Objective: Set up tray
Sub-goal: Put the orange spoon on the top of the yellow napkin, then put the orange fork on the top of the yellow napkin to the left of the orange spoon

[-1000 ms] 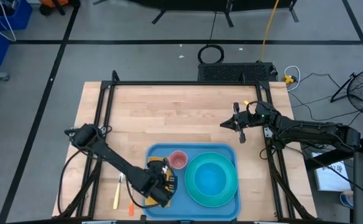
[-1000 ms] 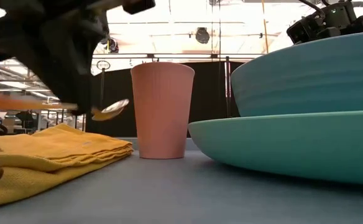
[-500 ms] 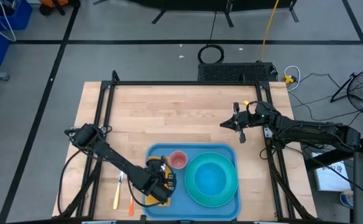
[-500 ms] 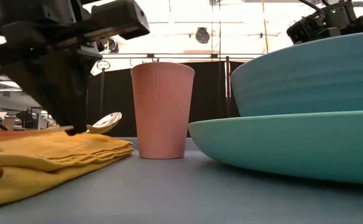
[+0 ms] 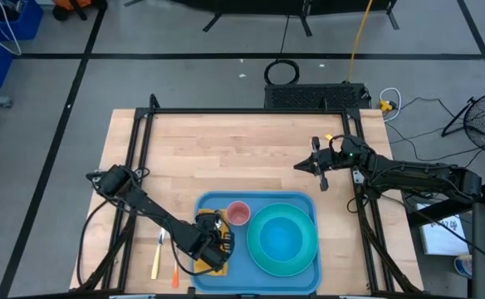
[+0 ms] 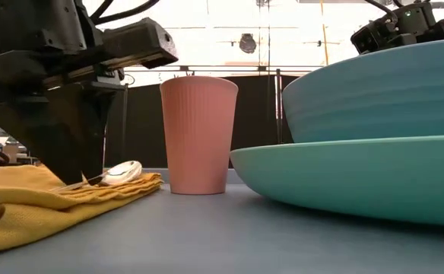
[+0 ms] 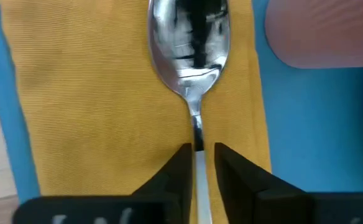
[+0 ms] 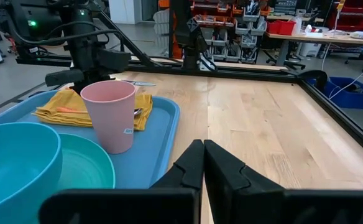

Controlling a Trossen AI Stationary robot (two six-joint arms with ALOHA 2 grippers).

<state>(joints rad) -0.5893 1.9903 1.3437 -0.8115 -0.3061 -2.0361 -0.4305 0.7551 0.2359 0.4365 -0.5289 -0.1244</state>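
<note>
The blue tray (image 5: 305,199) sits at the table's near edge. On it are a yellow napkin (image 7: 94,93), a pink cup (image 6: 198,133) and a turquoise bowl (image 5: 280,239) standing on a turquoise plate (image 6: 344,171). A metal spoon (image 7: 191,43) lies on the napkin with its bowl (image 6: 123,172) beside the cup. My left gripper (image 7: 199,149) is low over the napkin (image 5: 212,242), opening to let go of the spoon. My right gripper (image 5: 309,164) waits, shut, over bare table beyond the tray's far right corner. My left gripper loosely straddles the spoon's handle (image 7: 197,134), just behind its neck, between the two fingers (image 7: 180,167). It comes from above, pointing down, with the fingers across the handle. The spoon's bowl rests on the yellow napkin, and the rest of the handle is hidden under the gripper.
A yellow-handled knife (image 5: 157,253) and an orange-handled utensil (image 5: 174,274) lie on the wood left of the tray. A black frame (image 5: 251,112) borders the table. Bare wood (image 5: 226,154) stretches from the tray to the far edge.
My left gripper has moved down onto the napkin. The spoon, held above the napkin a second ago, has come down with it, and its bowl now rests on the cloth. The right arm has kept still.
</note>
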